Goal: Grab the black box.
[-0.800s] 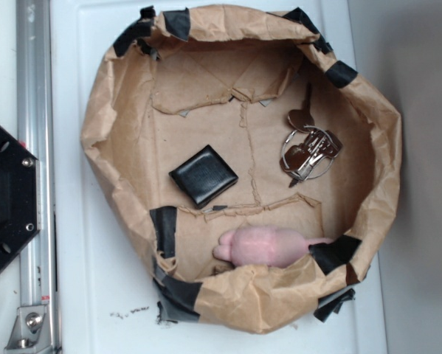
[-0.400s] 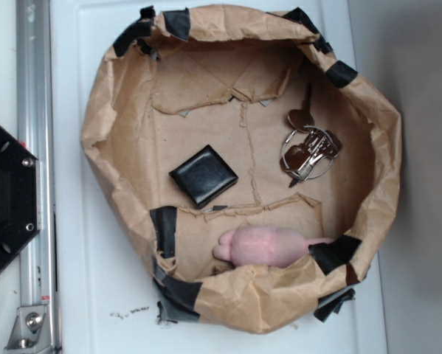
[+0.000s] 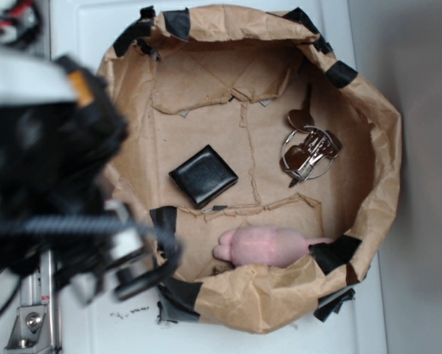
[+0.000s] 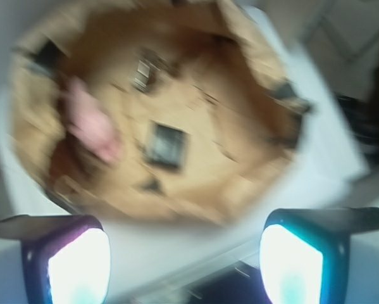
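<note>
Black box (image 3: 203,175) lies flat on the floor of the brown paper basket (image 3: 383,169), left of centre in the exterior frame. It's square, so no real long axis; rotated so corners point roughly up/down/left/right. Keys (image 3: 308,151) upper right, pink toy (image 3: 261,245) below. Gripper (image 4: 186,266) blurred at frame left, well apart from box, jaws spread wide, empty.

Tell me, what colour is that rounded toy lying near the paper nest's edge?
Pale pink. The rounded toy shows best in the exterior view.
</note>
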